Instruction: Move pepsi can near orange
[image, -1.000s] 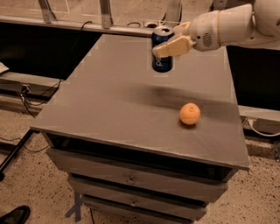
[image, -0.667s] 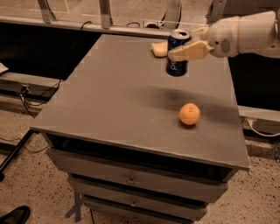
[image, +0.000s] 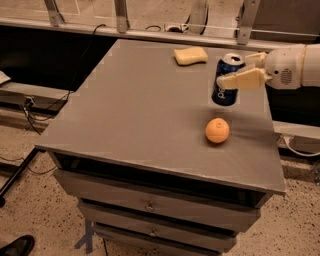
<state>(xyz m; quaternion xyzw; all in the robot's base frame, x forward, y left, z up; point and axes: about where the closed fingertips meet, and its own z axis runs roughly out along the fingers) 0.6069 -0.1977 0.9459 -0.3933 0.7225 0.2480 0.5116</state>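
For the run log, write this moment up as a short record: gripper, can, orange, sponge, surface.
gripper: over the right side of the tabletop, shut on the pepsi can
pepsi can: upright, dark blue, behind the orange and apart from it
orange: resting on the tabletop, toward its right front
sponge: pale yellow, lying at the back of the tabletop, left of the pepsi can
tabletop: grey, with drawers beneath
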